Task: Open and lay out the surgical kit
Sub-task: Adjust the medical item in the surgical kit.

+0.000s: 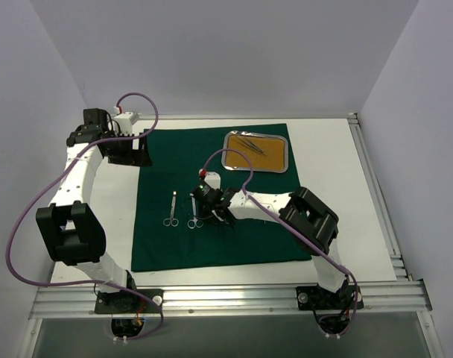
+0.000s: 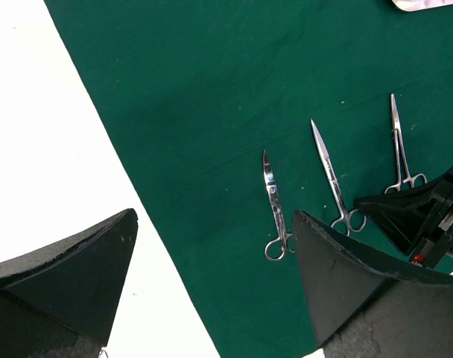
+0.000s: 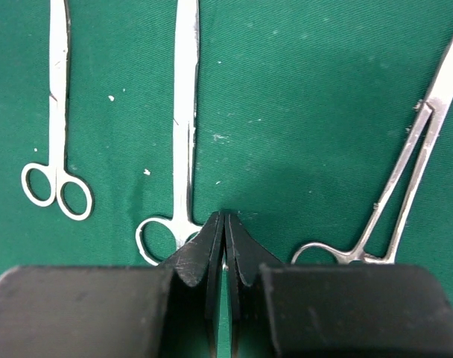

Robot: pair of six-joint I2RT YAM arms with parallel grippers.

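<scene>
drape (image 1: 211, 149) spread flat | tray (image 1: 287, 153) on its far-R corner, thin tools (image 1: 250, 144) left inside | 3 laid in row: sm scissors (image 3: 57, 89), long scissors (image 3: 185, 112), forceps (image 3: 429, 110) | R gripper (image 3: 224, 224) closed tight, nothing seen held, tips at long scissors' ring | L gripper (image 2: 215, 216) spread wide, empty

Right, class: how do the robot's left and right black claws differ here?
The black left claw gapes wide open; the black right claw is shut. The left claw straddles the edge of the dark green cloth drape; the right claw hangs over slim silver scissors. Both face the drape.
</scene>
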